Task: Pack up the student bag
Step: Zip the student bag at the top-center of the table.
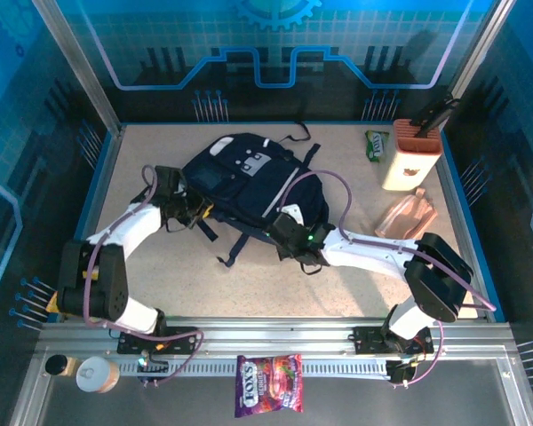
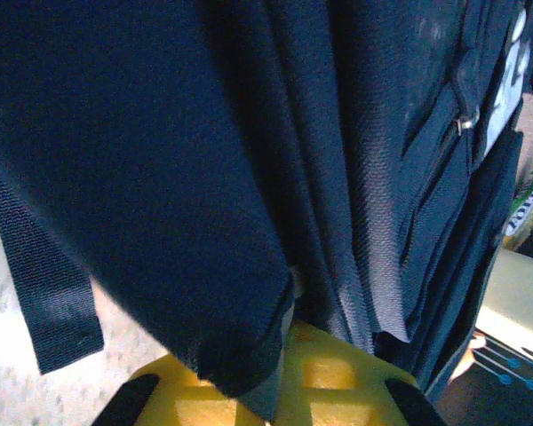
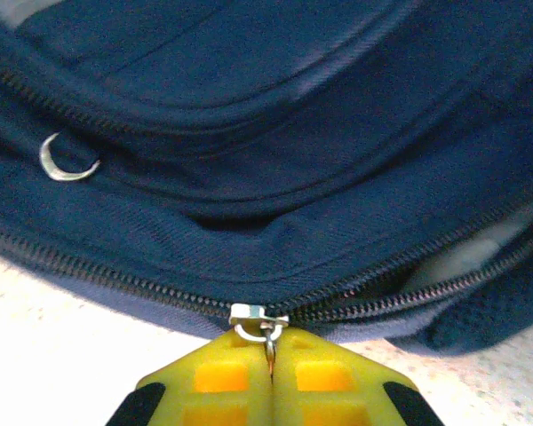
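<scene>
one student bag lies flat on the surface, toward its far middle. two pincers are on it: the left pincer is pressed together on a fold of fabric at the bag's left edge, and the right pincer pinches one zip pull at its near right edge. to the right are one cream box, one green packet and one pink pouch.

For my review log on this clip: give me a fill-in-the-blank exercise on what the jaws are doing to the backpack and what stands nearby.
1. The right jaws are shut on the silver pull of the student bag's ___.
2. The jaws pinching a fold of the bag's fabric belong to the ___ arm.
3. The cream box stands near the table's far ___ corner.
Missing words: zipper; left; right.
</scene>
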You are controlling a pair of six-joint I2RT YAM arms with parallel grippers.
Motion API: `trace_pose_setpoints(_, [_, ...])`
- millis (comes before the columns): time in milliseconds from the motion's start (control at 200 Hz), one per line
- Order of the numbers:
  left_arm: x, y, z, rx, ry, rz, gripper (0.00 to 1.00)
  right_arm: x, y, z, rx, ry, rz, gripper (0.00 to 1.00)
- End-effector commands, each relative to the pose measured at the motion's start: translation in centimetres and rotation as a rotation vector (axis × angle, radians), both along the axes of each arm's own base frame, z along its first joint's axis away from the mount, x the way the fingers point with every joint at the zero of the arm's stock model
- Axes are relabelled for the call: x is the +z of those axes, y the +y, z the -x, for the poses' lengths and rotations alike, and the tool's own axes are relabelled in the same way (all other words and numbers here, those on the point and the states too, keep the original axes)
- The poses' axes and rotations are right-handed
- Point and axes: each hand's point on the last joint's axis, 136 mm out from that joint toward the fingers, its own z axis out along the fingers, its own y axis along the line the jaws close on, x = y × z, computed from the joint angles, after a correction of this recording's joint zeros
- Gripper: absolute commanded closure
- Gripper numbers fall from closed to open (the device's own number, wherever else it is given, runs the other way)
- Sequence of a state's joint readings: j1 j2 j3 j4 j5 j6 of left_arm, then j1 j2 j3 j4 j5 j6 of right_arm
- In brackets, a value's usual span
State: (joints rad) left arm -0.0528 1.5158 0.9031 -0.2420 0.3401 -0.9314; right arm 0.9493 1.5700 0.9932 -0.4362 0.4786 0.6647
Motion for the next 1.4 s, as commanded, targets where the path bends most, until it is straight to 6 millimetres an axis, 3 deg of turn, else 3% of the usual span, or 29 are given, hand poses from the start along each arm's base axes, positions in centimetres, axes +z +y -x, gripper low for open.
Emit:
trace_pose_setpoints(0, [2.0, 0.8, -3.8, -0.065, -0.138, -0.093, 0.83, 0.5, 4.4, 1.4, 0.206, 0.089, -0.125, 1.00])
trace_pose_setpoints(100, [1.4, 2.7, -4.8, -0.019, -0.138, -0.161, 0.70, 1.1, 7.9, 1.5, 0.283, 0.114, -0.220, 1.00])
trace_pose_setpoints(140, [1.4, 3.4, -4.9, 0.000, -0.139, -0.175, 0.61, 1.3, 9.4, 1.4, 0.306, 0.122, -0.256, 1.00])
trace_pose_setpoints(195, [1.2, 4.4, -4.5, 0.034, -0.125, -0.178, 0.48, 1.7, 11.1, 1.0, 0.323, 0.124, -0.297, 1.00])
trace_pose_setpoints(295, [1.5, 5.6, -3.2, 0.075, -0.126, -0.151, 0.38, 1.8, 13.9, 0.6, 0.354, 0.134, -0.342, 1.00])
trace_pose_setpoints(385, [2.2, 5.8, -1.4, 0.088, -0.133, -0.117, 0.28, 1.4, 16.0, 0.3, 0.375, 0.147, -0.360, 1.00])
trace_pose_setpoints(525, [2.7, 4.1, 1.6, 0.066, -0.135, -0.013, 0.23, 1.4, 18.0, -0.3, 0.390, 0.160, -0.379, 1.00])
trace_pose_setpoints(685, [1.7, 2.4, 4.3, 0.083, -0.117, 0.125, 0.19, 1.6, 19.1, -0.5, 0.406, 0.168, -0.393, 1.00])
trace_pose_setpoints(845, [0.8, 1.2, 5.4, 0.080, -0.126, 0.215, 0.19, 1.4, 19.4, -0.1, 0.415, 0.180, -0.392, 1.00])
trace_pose_setpoints(985, [-0.3, 0.8, 5.5, 0.064, -0.105, 0.224, 0.24, 1.3, 19.5, 0.1, 0.415, 0.191, -0.397, 1.00])
trace_pose_setpoints(1396, [-2.6, -0.8, 4.2, 0.017, -0.045, 0.225, 0.49, 1.5, 19.4, 0.5, 0.419, 0.184, -0.382, 1.00])
